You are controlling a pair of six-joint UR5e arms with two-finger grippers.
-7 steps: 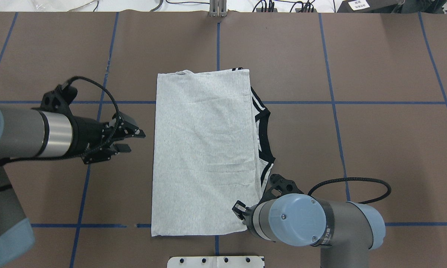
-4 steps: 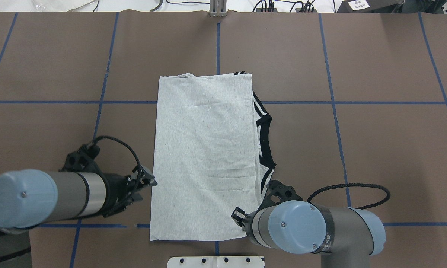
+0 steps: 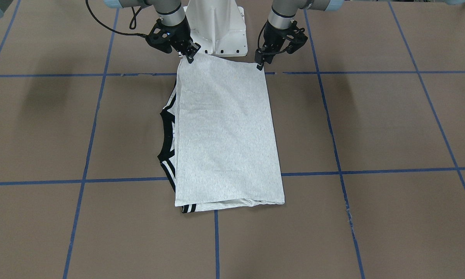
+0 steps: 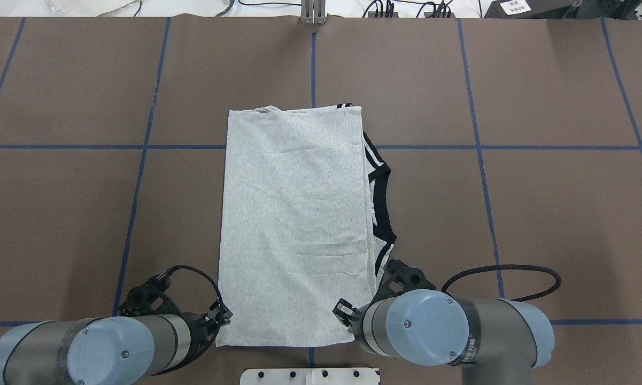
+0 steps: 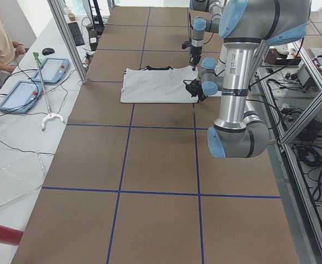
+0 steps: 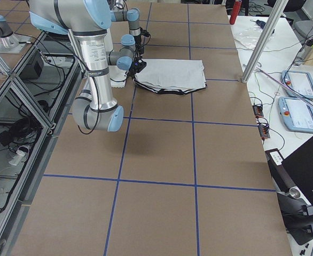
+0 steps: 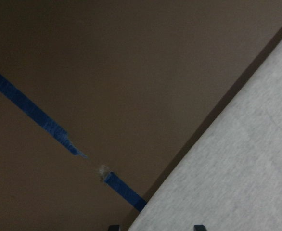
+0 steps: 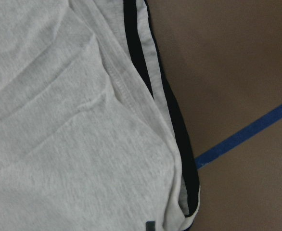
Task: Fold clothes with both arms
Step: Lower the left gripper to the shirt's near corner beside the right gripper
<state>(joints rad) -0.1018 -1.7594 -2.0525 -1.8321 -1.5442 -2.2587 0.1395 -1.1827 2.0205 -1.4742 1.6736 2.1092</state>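
A grey T-shirt [image 4: 294, 224], folded into a long strip, lies by the middle of the table's [image 4: 540, 214] robot-side edge. The right gripper [image 3: 189, 57] looks pinched on one near corner. The left gripper [image 3: 259, 65] straddles the other with its jaws apart. The corner grasp seems to be the step in hand: the left must close before both lift the hem.

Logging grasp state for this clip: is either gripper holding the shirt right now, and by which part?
Not clearly. The left gripper sits open over one near corner of the T-shirt; the right gripper is at the other near corner, grip unconfirmed.
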